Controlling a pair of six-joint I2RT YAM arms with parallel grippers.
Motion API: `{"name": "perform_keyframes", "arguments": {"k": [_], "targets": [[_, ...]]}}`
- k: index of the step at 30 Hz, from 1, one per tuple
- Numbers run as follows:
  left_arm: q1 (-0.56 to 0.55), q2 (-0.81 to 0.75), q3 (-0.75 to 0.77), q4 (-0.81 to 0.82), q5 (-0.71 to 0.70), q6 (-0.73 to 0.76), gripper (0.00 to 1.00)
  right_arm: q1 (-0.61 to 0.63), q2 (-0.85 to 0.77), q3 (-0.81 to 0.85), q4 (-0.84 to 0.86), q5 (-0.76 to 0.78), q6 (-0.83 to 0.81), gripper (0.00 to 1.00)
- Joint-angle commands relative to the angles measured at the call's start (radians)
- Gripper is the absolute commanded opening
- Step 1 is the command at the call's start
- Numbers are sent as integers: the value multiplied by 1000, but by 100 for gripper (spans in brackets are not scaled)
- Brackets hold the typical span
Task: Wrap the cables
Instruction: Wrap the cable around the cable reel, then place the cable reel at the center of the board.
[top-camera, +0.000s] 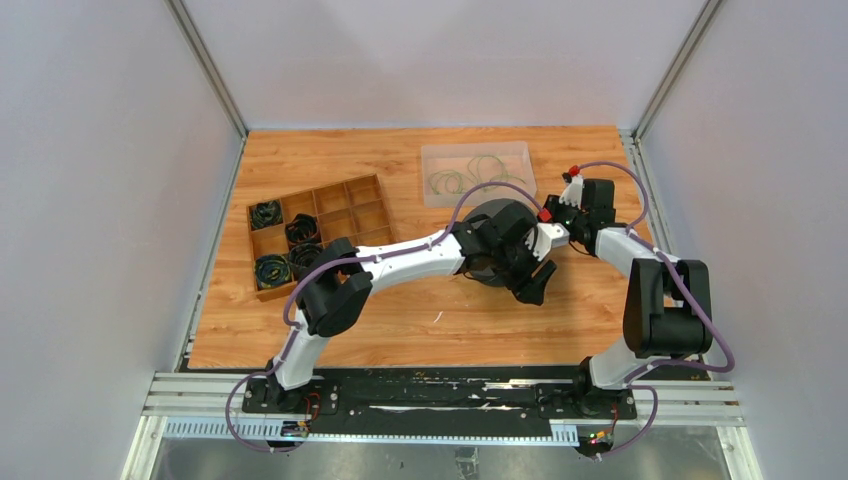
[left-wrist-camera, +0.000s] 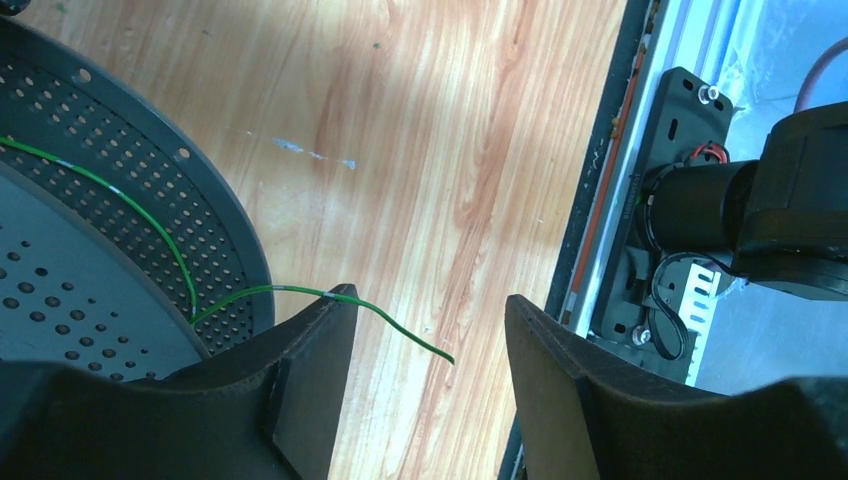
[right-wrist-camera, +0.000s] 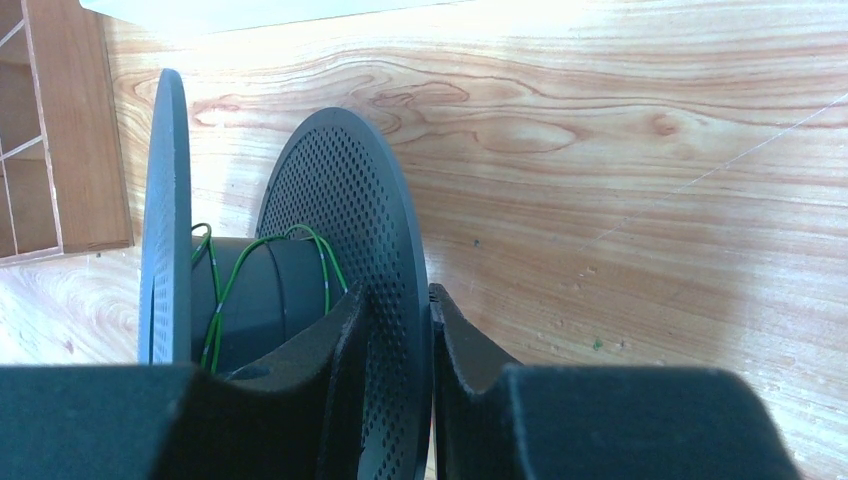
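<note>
A thin green cable (left-wrist-camera: 250, 290) is wound in a few loose turns on the hub of a black spool (right-wrist-camera: 340, 200) tilted over the wooden table (left-wrist-camera: 430, 120). Its free end leaves the perforated flange, passes the tip of one finger of the left gripper (left-wrist-camera: 430, 335) and ends in the gap between the fingers. Those fingers are spread wide with nothing clamped; I cannot tell whether the cable touches the fingertip. The right gripper (right-wrist-camera: 398, 295) is pressed together on the spool's near flange, pinching its rim.

Only the right wrist view shows the turns on the hub, and only the left wrist view shows the free end. The top view alone shows more loose cables (top-camera: 470, 178) in a clear bin (top-camera: 525, 155) beyond the spool, and a wooden tray (top-camera: 252, 250) of black cord bundles (top-camera: 268, 213) to the left.
</note>
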Motion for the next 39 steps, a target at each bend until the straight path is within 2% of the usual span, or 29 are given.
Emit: {"name": "perform_keyframes", "arguments": {"k": [1,8,18,22,27,34,39], "targets": [[-10,-19,-21,39,28,35,62,19,27,-22,-68,30,-87,1],[-10,-69,-42,22,26,133,64,18,34,-19,-68,25,-100,1],[-13,-38,29,-1,178,177,69,19,31,-18,-58,8,-108,1],[-13,-36,67,-42,198,211,70,19,26,-19,-60,4,-114,1],[8,-109,44,-80,167,276,71,19,34,-11,-61,-20,-134,1],[212,-208,-60,-71,116,283,73,19,66,27,-83,-38,-162,1],[406,-215,-116,-63,113,214,75,18,98,74,-121,-29,-191,5]]}}
